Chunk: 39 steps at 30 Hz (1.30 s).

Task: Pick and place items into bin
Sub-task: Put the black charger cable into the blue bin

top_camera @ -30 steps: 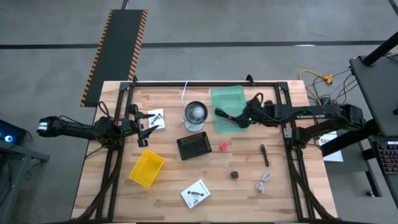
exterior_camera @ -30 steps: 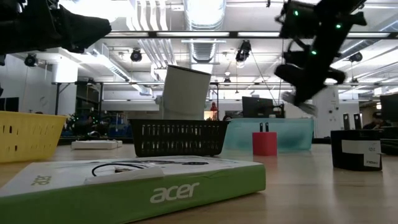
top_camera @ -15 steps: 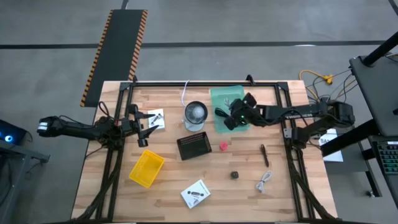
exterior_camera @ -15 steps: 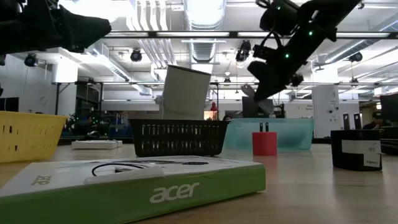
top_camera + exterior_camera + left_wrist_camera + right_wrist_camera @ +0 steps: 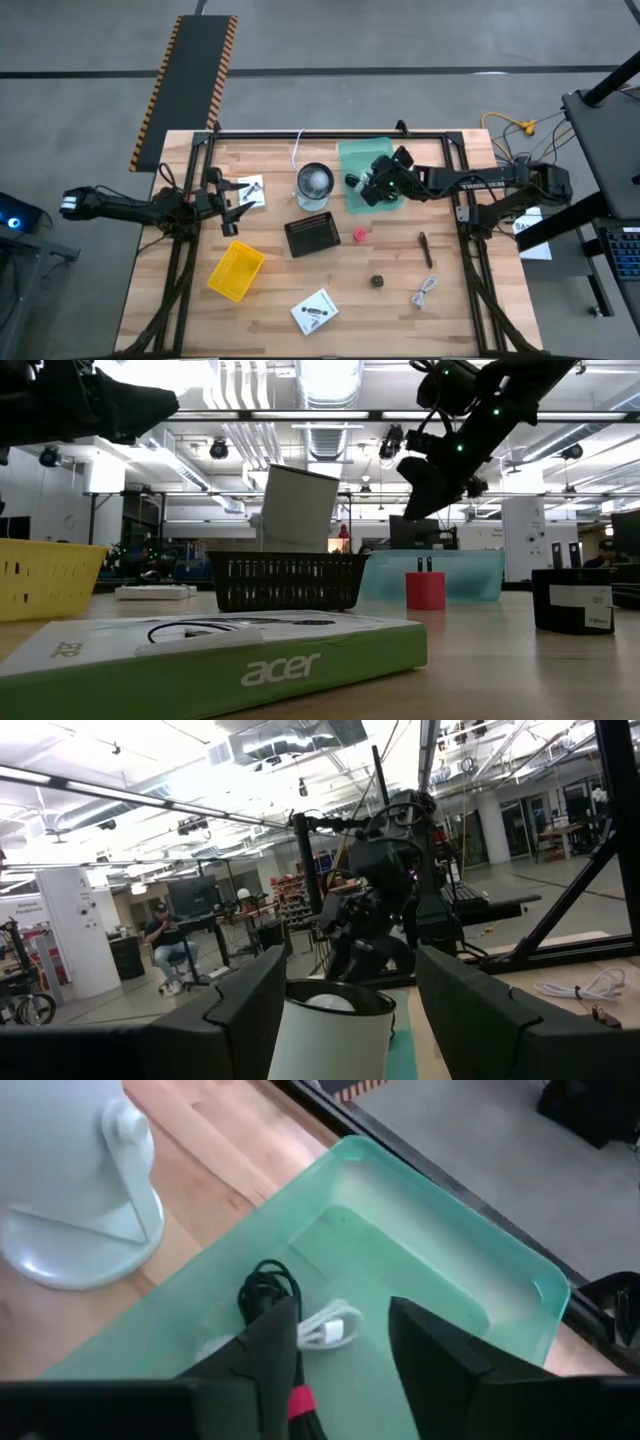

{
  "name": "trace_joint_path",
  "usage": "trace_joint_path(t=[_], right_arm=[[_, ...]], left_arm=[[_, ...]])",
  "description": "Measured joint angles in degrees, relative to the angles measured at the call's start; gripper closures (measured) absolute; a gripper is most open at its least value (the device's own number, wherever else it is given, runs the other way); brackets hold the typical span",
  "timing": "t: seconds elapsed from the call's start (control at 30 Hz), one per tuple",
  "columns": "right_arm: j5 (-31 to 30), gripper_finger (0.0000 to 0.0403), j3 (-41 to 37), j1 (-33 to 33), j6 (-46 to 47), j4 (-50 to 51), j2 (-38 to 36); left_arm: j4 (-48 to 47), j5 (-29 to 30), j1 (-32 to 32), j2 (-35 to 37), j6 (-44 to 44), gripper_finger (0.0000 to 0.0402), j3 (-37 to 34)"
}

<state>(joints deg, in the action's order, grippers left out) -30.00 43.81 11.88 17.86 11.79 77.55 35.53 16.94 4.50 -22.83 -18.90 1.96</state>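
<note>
My right gripper hovers open over the green bin. The black cable with the red band lies in the bin beside one finger, next to a small white piece. On the table lie the red cube, the dark die, the black pen, the white coiled cable and two white packets. My left gripper waits open at the table's left side, by the far packet. My right gripper has nothing between its fingers. The black cable's red band lies right beside one finger; I cannot tell whether they touch.
A round white-and-clear cup-like thing stands left of the bin. A black mesh basket and a yellow basket sit nearer. A thin white cord lies at the far edge. Black frame rails run along the table's sides.
My right gripper has moved toward the table's left, from the bin's right edge to over the bin, and is still moving. The black cable still lies stretched out in the bin's left part.
</note>
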Motion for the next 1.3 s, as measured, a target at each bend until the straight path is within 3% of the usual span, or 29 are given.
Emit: trace_joint_path(t=[0.1, 0.27, 0.37, 0.57, 0.77, 1.03, 1.3], right_arm=[[1.8, 0.0231, 0.1, -0.2, 3.4, 1.2, -1.6], [13.9, 0.022, 1.9, -0.3, 13.2, 10.1, -5.8], [17.3, 0.0222, 3.1, -2.3, 19.0, 17.0, -8.1], [19.2, 0.0225, 5.9, -10.2, 33.3, 34.6, -11.3], [21.7, 0.0225, 8.3, -22.6, 54.0, 50.5, -12.1], [22.1, 0.0225, 6.1, -36.7, 73.8, 52.6, -11.3], [23.3, 0.0225, 2.2, -39.8, 80.1, 52.7, -9.7]], left_arm=[[0.0, 0.0, 0.0, 0.0, 0.0, 0.0194, 0.0], [0.0, 0.0, 0.0, 0.0, 0.0, 0.0194, 0.0], [0.0, 0.0, 0.0, 0.0, 0.0, 0.0194, 0.0], [0.0, 0.0, 0.0, 0.0, 0.0, 0.0194, 0.0], [0.0, 0.0, 0.0, 0.0, 0.0, 0.0194, 0.0], [0.0, 0.0, 0.0, 0.0, 0.0, 0.0194, 0.0], [0.0, 0.0, 0.0, 0.0, 0.0, 0.0194, 0.0]])
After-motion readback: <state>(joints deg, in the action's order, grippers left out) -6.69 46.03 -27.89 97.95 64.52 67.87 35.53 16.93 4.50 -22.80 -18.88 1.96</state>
